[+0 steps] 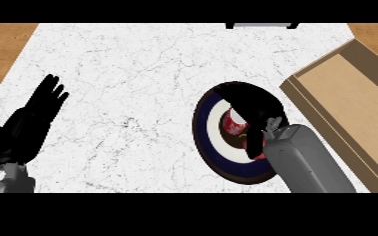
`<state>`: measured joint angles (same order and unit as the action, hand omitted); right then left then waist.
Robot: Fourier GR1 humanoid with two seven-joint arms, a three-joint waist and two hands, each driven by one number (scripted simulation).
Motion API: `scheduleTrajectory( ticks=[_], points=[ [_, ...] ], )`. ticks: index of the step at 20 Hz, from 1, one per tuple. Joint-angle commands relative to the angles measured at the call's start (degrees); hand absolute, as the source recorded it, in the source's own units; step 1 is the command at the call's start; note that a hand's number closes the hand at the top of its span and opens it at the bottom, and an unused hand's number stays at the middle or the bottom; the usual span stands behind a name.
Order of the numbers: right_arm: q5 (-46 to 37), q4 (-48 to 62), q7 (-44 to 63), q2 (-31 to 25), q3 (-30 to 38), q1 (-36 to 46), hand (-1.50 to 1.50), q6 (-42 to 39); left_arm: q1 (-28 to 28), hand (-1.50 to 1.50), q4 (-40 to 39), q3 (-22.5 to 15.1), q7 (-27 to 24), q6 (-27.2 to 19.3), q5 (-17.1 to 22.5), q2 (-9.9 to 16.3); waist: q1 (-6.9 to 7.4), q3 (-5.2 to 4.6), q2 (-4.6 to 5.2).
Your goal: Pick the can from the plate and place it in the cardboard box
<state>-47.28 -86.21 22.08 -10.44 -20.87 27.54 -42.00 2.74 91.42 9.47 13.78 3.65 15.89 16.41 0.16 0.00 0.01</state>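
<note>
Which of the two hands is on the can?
The right hand, curled over the red can on the plate. The left hand rests open at the left edge.

You are looking down on a white marbled table point(133, 80) threaded with thin grey veins, which fills most of the view. Along its far left you can see a strip of brown wood point(13, 40), and a smaller patch of the same wood point(363, 30) shows at the far right corner. At the table's far edge, right of centre, you can make out a grey object point(260, 25), cut off by the view's edge; what it is cannot be told.
</note>
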Motion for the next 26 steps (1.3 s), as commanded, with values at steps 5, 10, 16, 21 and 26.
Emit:
scheduleTrajectory(
  ticks=[5, 10, 16, 21, 26],
  points=[
    [-5.0, 8.7, -4.2, 2.5, 1.4, 3.7, -1.5, 1.5, -1.3, 0.0, 2.2, -1.3, 0.8, -0.2, -3.0, -2.6, 0.17, -0.01, 0.02],
    [-8.6, 10.2, -5.6, 3.6, 0.2, 0.0, -1.5, 4.7, 2.0, 0.0, 2.8, 1.5, 4.4, 0.5, -1.2, -1.0, 0.07, 0.0, 0.01],
    [-8.9, 7.3, -9.1, 0.5, 3.3, -1.0, -1.5, 1.3, -3.4, 0.0, 6.6, 1.1, 3.0, 1.8, -1.6, -3.4, 0.06, 0.0, -0.05],
    [-11.4, 11.4, -15.2, 2.1, 1.3, 0.8, 1.5, 9.5, -4.3, 0.0, 2.2, 2.0, -2.0, 4.0, -2.8, -3.4, 0.16, -0.01, 0.03],
    [-13.7, 15.3, -18.2, 3.5, 2.4, 1.6, 1.5, 11.8, 0.3, 0.0, 4.9, 1.4, 4.5, 0.6, -3.6, -3.9, 0.13, 0.0, 0.01]
  ],
)
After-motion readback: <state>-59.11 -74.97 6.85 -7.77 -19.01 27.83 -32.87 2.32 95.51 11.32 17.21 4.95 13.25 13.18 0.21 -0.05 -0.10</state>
